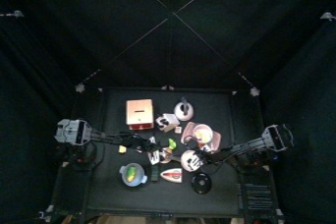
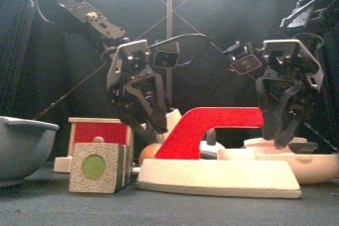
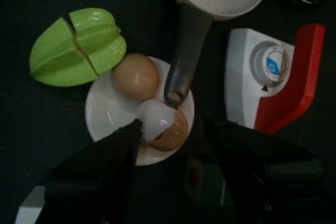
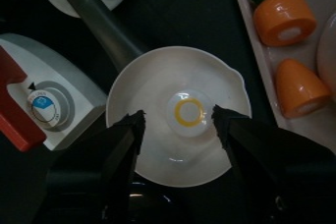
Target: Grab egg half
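The egg half [image 4: 184, 120] is a white, smooth-edged round piece with a yellow yolk ring, lying in a white pan. In the right wrist view my right gripper [image 4: 184, 141] hangs open just above it, one jaw on each side of the yolk. My left gripper [image 3: 164, 164] is open over a small white plate [image 3: 105, 110] that holds brown egg pieces [image 3: 137, 76]. From the front, both grippers, left [image 2: 146, 111] and right [image 2: 284, 121], hang low behind the toys.
A red-and-white toy iron [image 3: 278, 71] and a grey pan handle [image 3: 191, 51] lie beside the white plate, with a green star fruit [image 3: 79, 46] on its other side. Orange carrot pieces [image 4: 289, 17] sit in a tray near the egg half. A grey bowl [image 2: 20, 146] stands front left.
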